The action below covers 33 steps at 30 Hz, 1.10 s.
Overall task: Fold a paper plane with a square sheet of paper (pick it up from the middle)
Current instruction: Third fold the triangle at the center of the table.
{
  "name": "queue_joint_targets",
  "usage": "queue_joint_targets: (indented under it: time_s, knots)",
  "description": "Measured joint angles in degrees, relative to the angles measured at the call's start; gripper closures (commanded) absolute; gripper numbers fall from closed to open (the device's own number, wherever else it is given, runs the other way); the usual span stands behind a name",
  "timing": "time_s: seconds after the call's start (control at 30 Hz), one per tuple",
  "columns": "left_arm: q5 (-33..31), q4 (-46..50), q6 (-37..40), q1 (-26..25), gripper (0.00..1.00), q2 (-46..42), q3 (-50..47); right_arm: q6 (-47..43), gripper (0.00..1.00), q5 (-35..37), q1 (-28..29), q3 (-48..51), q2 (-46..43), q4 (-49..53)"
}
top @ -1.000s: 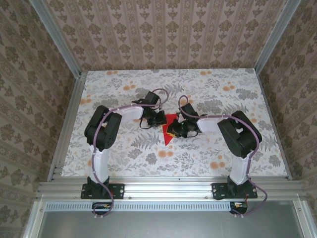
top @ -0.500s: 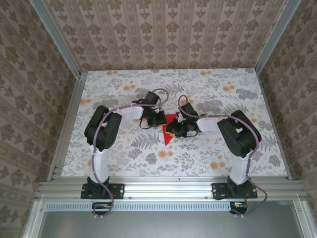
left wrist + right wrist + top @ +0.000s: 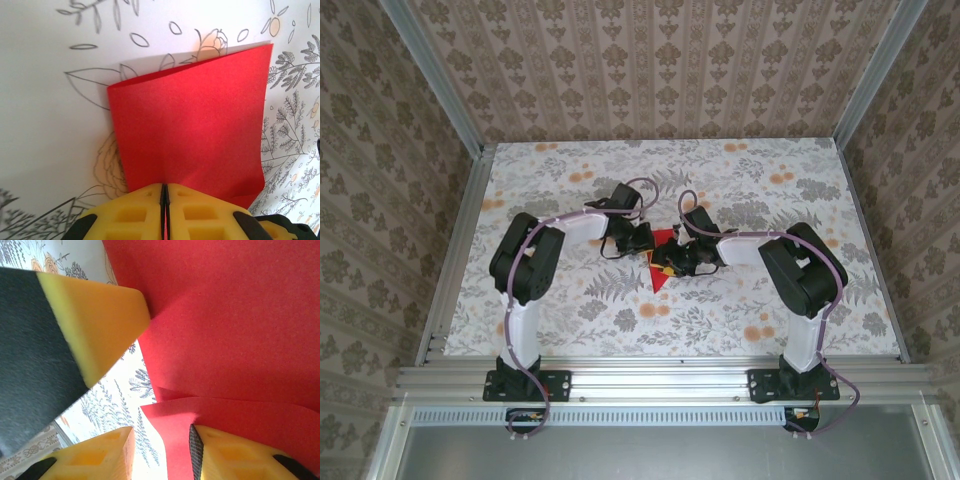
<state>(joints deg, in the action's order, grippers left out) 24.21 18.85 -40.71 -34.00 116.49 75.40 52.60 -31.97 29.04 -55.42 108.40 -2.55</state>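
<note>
Across the flowered table, at its middle between my two arms, the red sheet of paper sits partly raised. It is thin, matte and faintly grainy, doubled into loose layers rather than a sharp crease, but from its pointed nose I judge this a late fold. My left pincer presses its yellow foam pads together on the sheet's near edge. My right pincer stands apart beside a flap. Next, the edges need lining up and pressing flat.

Paper mid-table, btwn L tool & R tool.
</note>
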Motion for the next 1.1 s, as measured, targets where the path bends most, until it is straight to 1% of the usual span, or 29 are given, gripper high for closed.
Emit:
queue_joint_targets:
  time_s: [0.03, 0.17, 0.4, 0.53, 0.73, 1.1]
  knots:
    - [-0.02, 0.07, 0.00, 0.28, 0.88, -0.33, 0.00, -0.20, 0.74, 0.31, 0.00, 0.00, 0.00, 0.13]
    - [0.07, -0.15, -0.02, 0.85, 0.88, -2.84, -1.33, -0.83, 0.82, 0.98, 0.00, 0.00, 0.35, 0.90]
    - [2.01, -2.21, -1.05, 0.66, 0.88, -7.48, -7.26, -1.88, 0.88, 2.19, 0.00, 0.00, 0.37, 1.97]
    - [2.86, -2.64, -1.70, -0.09, 0.91, -8.24, -9.81, -1.95, 0.91, 2.82, 0.11, -0.07, 0.37, 2.45]
    - [3.28, -2.69, -1.99, -1.95, 0.91, -8.24, -11.06, -1.95, 0.91, 2.89, 0.11, -0.13, 0.37, 2.60]
    - [3.39, -3.04, -2.14, -2.36, 0.92, -6.64, -11.02, -1.90, 0.91, 2.89, 0.11, -0.13, 0.37, 2.58]
